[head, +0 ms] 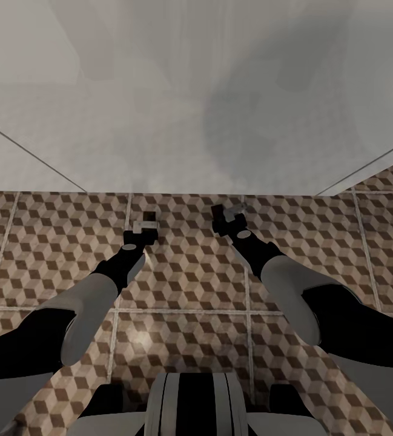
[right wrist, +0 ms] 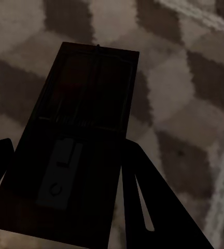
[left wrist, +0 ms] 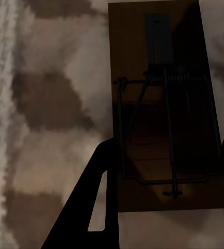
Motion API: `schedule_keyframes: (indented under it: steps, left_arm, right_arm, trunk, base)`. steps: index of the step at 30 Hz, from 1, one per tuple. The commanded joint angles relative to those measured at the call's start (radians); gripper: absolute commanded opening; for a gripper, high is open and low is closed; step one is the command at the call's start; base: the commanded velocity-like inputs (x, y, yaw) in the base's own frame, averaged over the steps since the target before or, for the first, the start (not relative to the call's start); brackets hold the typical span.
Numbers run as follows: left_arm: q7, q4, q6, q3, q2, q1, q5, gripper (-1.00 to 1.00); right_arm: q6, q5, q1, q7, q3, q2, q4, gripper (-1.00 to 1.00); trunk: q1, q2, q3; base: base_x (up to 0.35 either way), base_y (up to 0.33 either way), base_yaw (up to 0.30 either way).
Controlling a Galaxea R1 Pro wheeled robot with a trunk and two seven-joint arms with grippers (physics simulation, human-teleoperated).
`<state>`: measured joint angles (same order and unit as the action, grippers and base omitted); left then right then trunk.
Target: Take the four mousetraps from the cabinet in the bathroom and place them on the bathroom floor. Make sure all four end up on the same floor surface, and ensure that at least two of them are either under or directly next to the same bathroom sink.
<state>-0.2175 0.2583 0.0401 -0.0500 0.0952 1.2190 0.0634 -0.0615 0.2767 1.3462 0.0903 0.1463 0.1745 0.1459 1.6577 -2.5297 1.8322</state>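
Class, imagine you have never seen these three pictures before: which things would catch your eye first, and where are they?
First comes the bathroom floor, its brown, beige and white cube pattern spreading under both outstretched arms, with a pale blurred surface beyond. Next, each wrist view shows a mousetrap between dark jaws: one with the left gripper, its mousetrap showing spring and wire, and a darker mousetrap with the right gripper.

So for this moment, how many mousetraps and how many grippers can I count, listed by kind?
Mousetraps: 2, one mousetrap between the left gripper's fingers, another mousetrap between the right gripper's fingers.
Grippers: 2, the left gripper and the right gripper, both above the patterned tile floor.
Total: 4.
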Motion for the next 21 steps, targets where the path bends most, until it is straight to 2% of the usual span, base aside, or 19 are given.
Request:
schedule_keyframes:
  steps: [1, 19, 20, 21]
  left_arm:
    - [-0.008, -0.002, 0.002, -0.005, 0.0, 0.0, 0.007, -1.0]
    - [-0.008, -0.006, 0.001, -0.005, 0.001, -0.004, 0.007, -1.0]
    - [-0.008, -0.006, 0.001, -0.005, 0.001, -0.004, 0.007, -1.0]
    - [-0.008, -0.006, 0.001, -0.005, 0.001, -0.004, 0.007, -1.0]
  right_arm:
    - [-0.003, -0.001, 0.001, 0.003, 0.006, 0.0, -0.002, -1.0]
    - [-0.003, -0.001, 0.001, 0.002, 0.006, 0.0, -0.002, -1.0]
    - [-0.003, -0.001, 0.001, 0.002, 0.006, 0.0, -0.002, 1.0]
    - [-0.003, -0.001, 0.001, 0.002, 0.006, 0.0, -0.002, 1.0]
  trunk:
    - [0.0, 0.0, 0.0]
    - [0.0, 0.0, 0.0]
    - [0.0, 0.0, 0.0]
    - [0.0, 0.0, 0.0]
  base:
    - [0.0, 0.0, 0.0]
    - [0.0, 0.0, 0.0]
    - [0.0, 0.0, 0.0]
    - [0.0, 0.0, 0.0]
